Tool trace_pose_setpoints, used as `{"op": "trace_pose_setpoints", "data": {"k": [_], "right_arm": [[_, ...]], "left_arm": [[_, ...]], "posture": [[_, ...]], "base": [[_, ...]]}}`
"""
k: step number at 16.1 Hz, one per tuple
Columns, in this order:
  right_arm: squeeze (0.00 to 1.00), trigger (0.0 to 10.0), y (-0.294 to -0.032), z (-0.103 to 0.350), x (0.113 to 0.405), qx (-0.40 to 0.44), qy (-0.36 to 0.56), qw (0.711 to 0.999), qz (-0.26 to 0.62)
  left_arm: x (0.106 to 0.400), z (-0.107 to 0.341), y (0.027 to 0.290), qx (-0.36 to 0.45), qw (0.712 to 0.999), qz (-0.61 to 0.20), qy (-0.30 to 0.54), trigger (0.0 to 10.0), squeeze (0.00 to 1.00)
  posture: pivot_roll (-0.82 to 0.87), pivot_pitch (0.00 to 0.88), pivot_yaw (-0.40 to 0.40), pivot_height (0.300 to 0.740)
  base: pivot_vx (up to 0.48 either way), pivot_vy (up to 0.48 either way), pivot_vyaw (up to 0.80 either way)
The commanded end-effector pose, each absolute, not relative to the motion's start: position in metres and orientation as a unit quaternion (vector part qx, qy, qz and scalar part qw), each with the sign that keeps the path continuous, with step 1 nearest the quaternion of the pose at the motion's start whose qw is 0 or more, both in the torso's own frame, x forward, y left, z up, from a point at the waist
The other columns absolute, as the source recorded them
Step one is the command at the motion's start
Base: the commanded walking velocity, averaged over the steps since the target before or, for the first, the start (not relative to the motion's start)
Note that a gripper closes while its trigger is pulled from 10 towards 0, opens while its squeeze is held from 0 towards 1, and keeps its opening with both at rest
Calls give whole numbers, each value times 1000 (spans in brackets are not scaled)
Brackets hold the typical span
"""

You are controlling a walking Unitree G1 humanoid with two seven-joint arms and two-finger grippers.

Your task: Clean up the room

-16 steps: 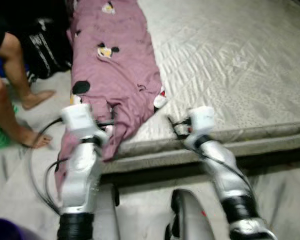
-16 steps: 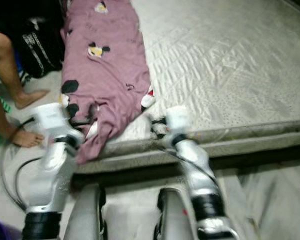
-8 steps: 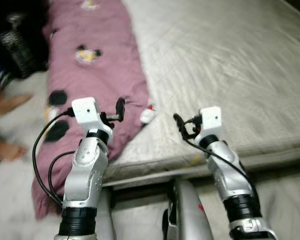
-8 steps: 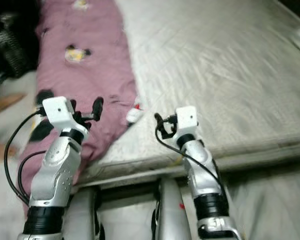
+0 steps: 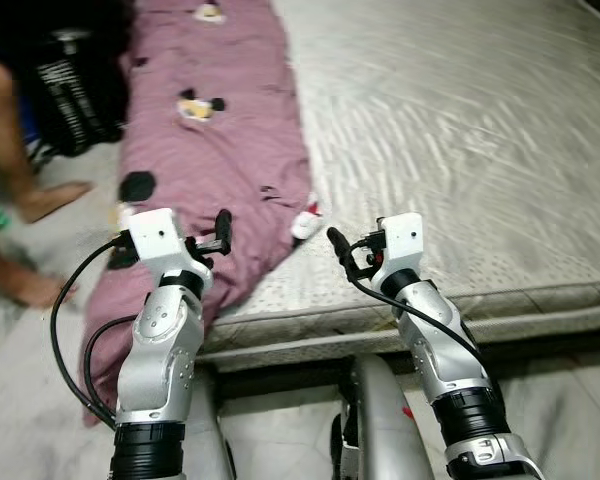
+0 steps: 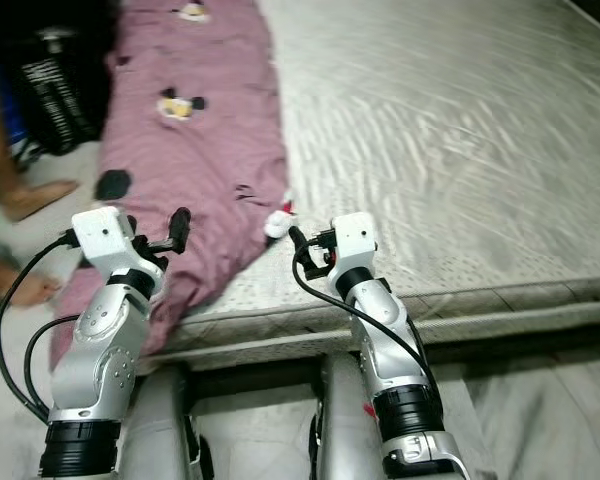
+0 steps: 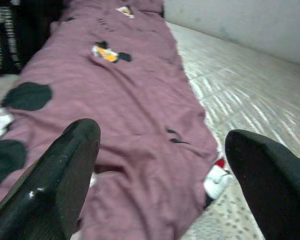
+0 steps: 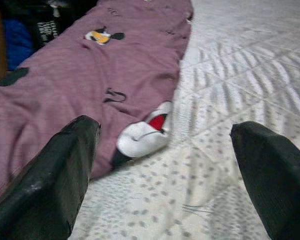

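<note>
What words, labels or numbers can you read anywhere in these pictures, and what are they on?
Nothing can be read.
Black bag on the floor beside the bed: white lettering on its side, too blurred to make out.
Pink blanket along the mattress edge: cartoon prints, no text.
Left gripper and right gripper, both with jaws open, the left above the blanket's near end, the right above the bare mattress: no visible markings.

No text or label can be read.

The 2 head views look forward and down over both arms onto the bed (image 5: pixel 500 150). Each wrist view looks low and close along its fingers; all 4 share the blanket (image 5: pixel 220 150) ahead.
</note>
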State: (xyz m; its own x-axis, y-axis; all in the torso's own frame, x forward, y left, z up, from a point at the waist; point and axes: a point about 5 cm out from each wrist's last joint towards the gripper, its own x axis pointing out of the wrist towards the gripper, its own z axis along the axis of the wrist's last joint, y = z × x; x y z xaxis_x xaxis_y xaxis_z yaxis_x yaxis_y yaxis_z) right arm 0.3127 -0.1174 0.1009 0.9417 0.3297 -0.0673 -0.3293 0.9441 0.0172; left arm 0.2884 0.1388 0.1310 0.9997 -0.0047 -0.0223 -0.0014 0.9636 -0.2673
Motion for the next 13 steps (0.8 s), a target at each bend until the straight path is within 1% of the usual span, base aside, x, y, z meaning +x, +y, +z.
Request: {"op": "trace_pose_setpoints", "data": {"k": [1,4,7,10,11,12,13], "right_arm": [[0,10000,-116,101,312,7,38,985,168],[0,10000,-120,101,311,10,40,986,164],[0,10000,-130,100,311,-4,44,987,152],[0,10000,-161,95,307,-40,58,991,116],[0,10000,-178,94,302,-52,63,992,97],[0,10000,-188,94,296,-58,63,993,83],[0,10000,-193,94,293,-56,63,993,78]], "left_arm": [[288,130,139,-137,990,7,17,10000,0],[290,128,141,-141,990,19,22,10000,0],[292,126,149,-139,989,53,24,10000,0],[290,115,165,-144,982,114,50,10000,0],[289,108,172,-144,979,130,64,10000,0],[291,104,176,-144,978,134,72,10000,0],[292,103,178,-146,977,134,73,10000,0]], "posture": [[29,118,-15,578],[19,123,-16,539],[12,126,-19,535],[-6,140,-23,535],[-16,146,-26,535],[-20,149,-28,535],[-25,152,-30,535]], "base": [[0,0,0],[0,0,0],[0,0,0],[0,0,0],[0,0,0],[0,0,0],[0,0,0]]}}
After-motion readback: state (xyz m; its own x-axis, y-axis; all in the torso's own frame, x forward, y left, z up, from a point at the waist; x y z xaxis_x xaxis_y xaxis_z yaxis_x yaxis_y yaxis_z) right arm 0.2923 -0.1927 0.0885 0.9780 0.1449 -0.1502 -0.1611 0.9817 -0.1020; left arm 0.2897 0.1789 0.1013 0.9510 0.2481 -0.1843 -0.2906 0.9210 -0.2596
